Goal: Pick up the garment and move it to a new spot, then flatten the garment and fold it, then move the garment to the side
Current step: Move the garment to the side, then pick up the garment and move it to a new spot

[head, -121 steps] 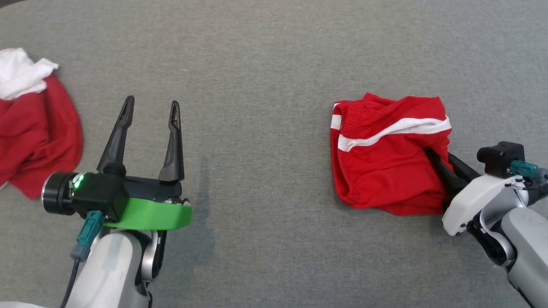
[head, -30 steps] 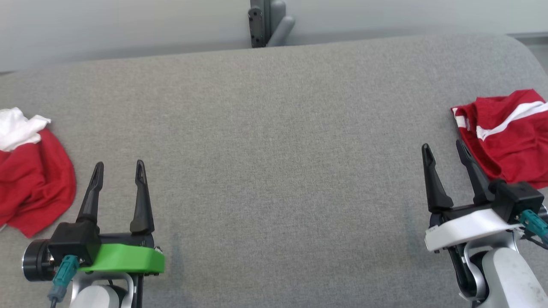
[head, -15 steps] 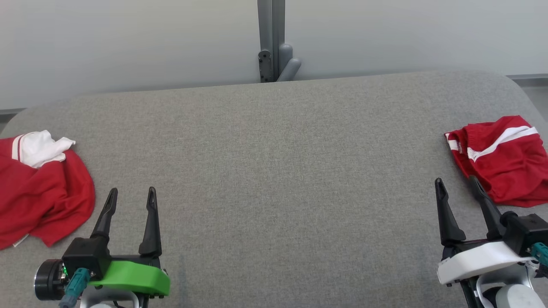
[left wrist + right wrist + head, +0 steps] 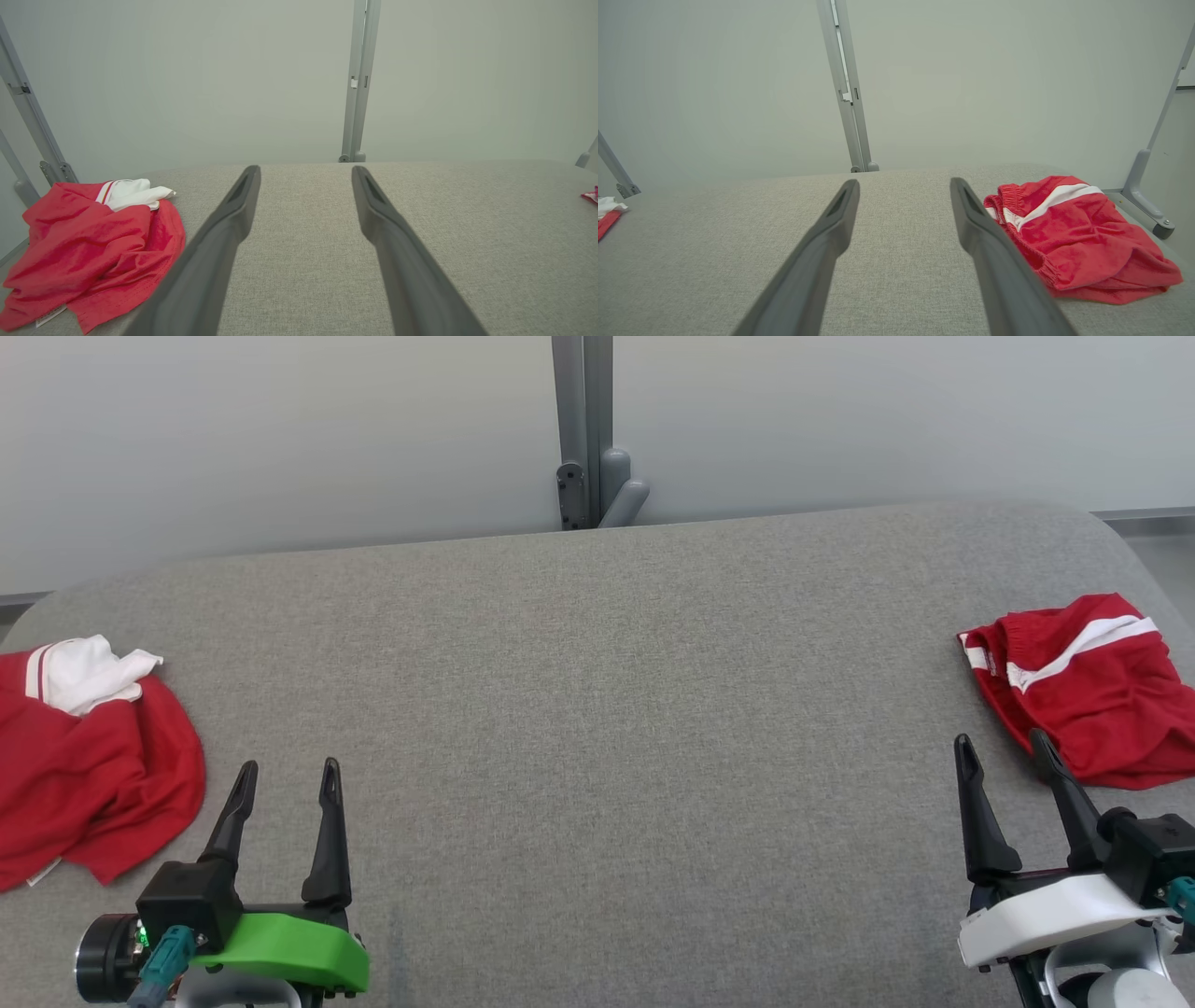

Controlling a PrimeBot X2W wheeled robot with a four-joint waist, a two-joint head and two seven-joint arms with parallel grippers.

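Observation:
A folded red garment (image 4: 1083,700) with a white stripe lies at the right end of the grey padded table (image 4: 597,709); it also appears in the right wrist view (image 4: 1078,233). My right gripper (image 4: 1000,739) stands open and empty just left of it, the nearer finger close to its edge (image 4: 903,182). A second red and white garment (image 4: 93,775) lies crumpled at the table's left end (image 4: 93,247). My left gripper (image 4: 289,767) is open and empty to the right of that heap, above the table (image 4: 306,170).
A pale wall with a grey upright post (image 4: 583,429) runs behind the table's far edge. Grey frame struts (image 4: 1148,186) stand off the right end. The wide middle of the table is bare grey cloth.
The head camera has tilted up, bringing the wall into view. Since four seconds ago my right gripper has come off the folded garment and drawn back. Both grippers are now open.

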